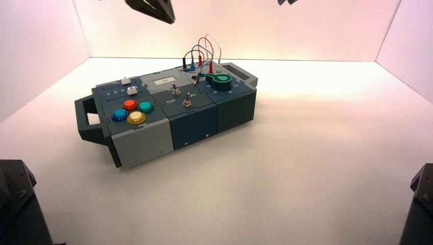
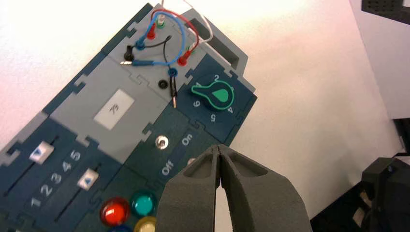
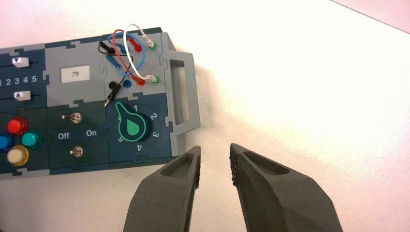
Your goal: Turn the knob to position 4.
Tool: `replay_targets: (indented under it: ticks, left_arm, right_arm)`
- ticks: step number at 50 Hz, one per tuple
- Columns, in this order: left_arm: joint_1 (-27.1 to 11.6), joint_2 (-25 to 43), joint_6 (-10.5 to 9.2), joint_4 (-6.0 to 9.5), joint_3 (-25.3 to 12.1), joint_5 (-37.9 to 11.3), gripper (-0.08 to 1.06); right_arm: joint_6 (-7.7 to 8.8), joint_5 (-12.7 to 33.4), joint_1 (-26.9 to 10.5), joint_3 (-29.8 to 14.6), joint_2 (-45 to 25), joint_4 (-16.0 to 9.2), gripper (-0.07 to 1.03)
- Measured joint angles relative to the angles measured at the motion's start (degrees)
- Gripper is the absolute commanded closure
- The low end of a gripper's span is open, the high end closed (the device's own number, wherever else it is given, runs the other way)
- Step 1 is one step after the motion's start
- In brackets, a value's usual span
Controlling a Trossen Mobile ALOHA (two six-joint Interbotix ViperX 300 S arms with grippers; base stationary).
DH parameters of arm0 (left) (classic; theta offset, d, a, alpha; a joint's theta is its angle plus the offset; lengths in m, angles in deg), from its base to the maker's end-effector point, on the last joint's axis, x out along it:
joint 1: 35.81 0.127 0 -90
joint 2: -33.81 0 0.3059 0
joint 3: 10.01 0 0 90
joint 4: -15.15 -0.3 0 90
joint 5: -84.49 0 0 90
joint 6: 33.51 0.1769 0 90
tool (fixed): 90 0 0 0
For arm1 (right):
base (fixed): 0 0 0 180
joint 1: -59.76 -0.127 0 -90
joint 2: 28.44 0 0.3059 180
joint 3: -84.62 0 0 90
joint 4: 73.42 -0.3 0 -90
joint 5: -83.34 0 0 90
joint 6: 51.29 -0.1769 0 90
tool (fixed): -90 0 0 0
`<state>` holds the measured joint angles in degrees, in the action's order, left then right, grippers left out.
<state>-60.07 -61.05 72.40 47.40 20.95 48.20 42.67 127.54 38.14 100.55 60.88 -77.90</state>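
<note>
Left gripper (image 2: 218, 146): closed, nothing in it, above the box (image 1: 166, 97). Right gripper (image 3: 215, 147): part open, empty, clear of the green knob (image 3: 132, 126).

Around the knob (image 3: 133, 126) we can read the numbers 1 to 6. On the dark panel (image 3: 96, 145) just beside the knob, we see "Off" and "On". The label (image 3: 83, 70) near the knob says 79; the slider panel (image 3: 37, 71), farther away, carries 1 2 3 4 5.

Four round buttons (image 1: 136, 118), two sliders (image 1: 132, 91), two toggle switches (image 1: 187, 102).
</note>
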Motion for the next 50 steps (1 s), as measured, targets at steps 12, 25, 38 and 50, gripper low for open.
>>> replay_targets:
  ticks: [12, 25, 38, 50]
  left_arm:
    - [-1.76, 8.61, 3.96, 0.0, -4.75, -1.41, 1.0]
    - [-2.29, 16.44, 6.77, -0.26, -8.26, -2.81, 1.0]
    - [-2.46, 22.41, 9.23, -0.44, -12.92, -4.04, 1.0]
    - [-2.46, 28.3, 9.49, -0.53, -18.37, -5.45, 1.0]
  right_arm:
    - [-0.44, 0.18, 0.0, 0.09, 0.26, -0.09, 0.62]
    - [-1.32, 0.7, 0.0, 0.09, 1.41, -0.26, 0.62]
    - [-2.55, 0.79, 0.0, 0.0, 2.81, -0.62, 0.62]
    - [-2.9, 0.88, 0.0, 0.09, 2.81, -1.49, 0.62]
